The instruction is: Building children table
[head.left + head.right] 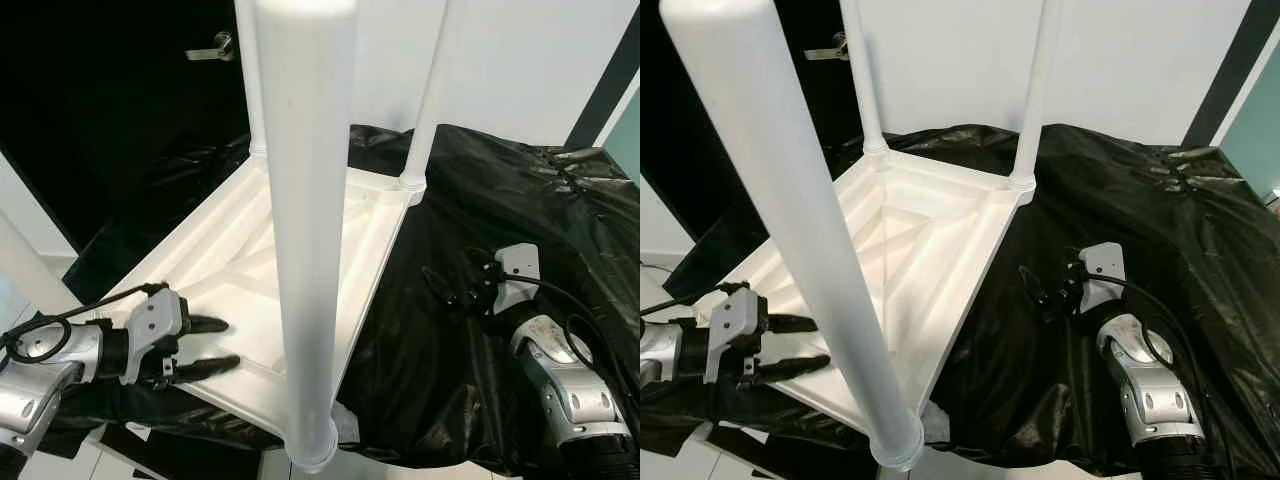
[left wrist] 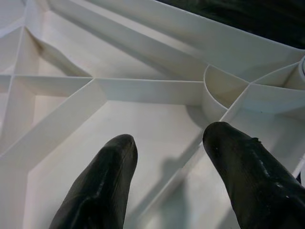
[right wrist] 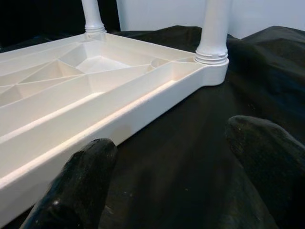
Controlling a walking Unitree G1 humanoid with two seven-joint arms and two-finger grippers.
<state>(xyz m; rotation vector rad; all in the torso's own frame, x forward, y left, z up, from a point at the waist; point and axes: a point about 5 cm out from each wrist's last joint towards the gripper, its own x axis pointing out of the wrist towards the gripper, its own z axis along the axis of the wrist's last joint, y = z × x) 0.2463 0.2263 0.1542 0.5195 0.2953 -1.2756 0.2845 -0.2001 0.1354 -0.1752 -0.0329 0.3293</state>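
Tabletop [image 1: 300,250] inverted on black sheet [image 1: 500,200], four legs [image 1: 305,230] up. Left hand [image 1: 215,345] wide over ribbed underside; right hand [image 1: 455,285] wide, idle. Fourth leg already in place.

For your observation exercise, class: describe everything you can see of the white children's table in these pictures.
The white table top lies upside down on a black plastic sheet, its ribbed underside facing up. It looks like moulded plastic, glossy, with diagonal stiffening ribs and round corner sockets. Four round white legs stand upright in corners: two near legs and two far legs. The left gripper hovers, open, over the near left part; the right gripper hovers open over the sheet beside the table's right edge.
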